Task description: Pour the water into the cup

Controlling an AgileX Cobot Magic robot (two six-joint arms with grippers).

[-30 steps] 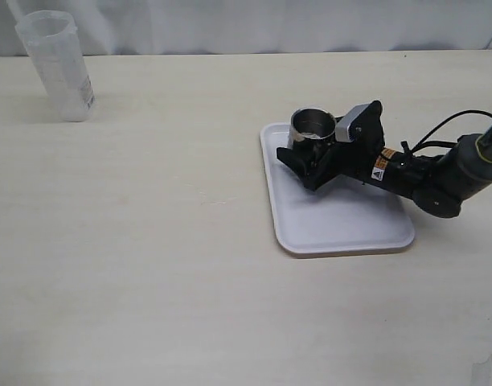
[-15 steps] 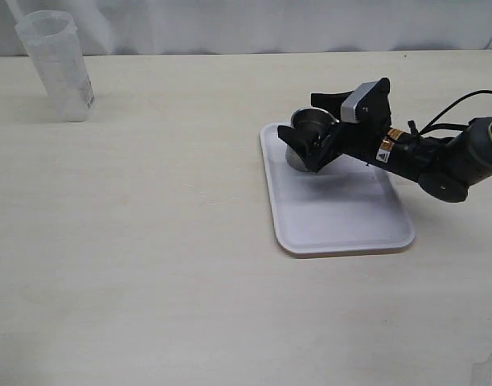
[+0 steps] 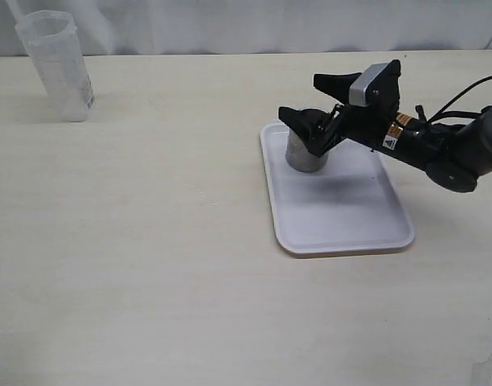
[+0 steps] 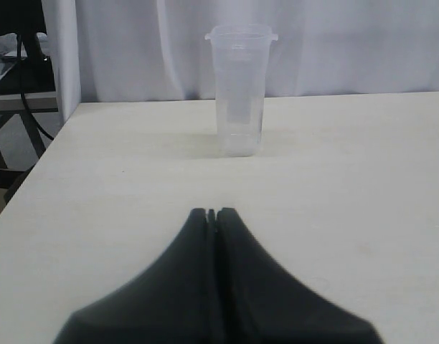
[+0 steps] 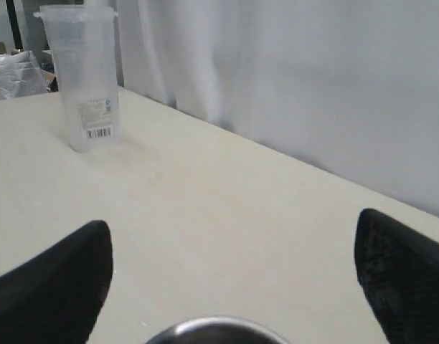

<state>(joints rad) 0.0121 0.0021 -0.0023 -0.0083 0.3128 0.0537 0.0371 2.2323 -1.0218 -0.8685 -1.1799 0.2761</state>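
Right pincer (image 3: 299, 96) agape over upright cup (image 3: 305, 158)

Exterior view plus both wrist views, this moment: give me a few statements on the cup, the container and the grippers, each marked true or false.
1. The cup stands upright on the white tray. True.
2. The right gripper is shut on the cup. False: its jaws are open, spread wider than the cup's rim, and they grip nothing.
3. The plastic container stands on the tray beside the cup. False: it stands on the bare table, far from the tray, near the table's far edge.
4. The left gripper is shut and holds nothing. True.
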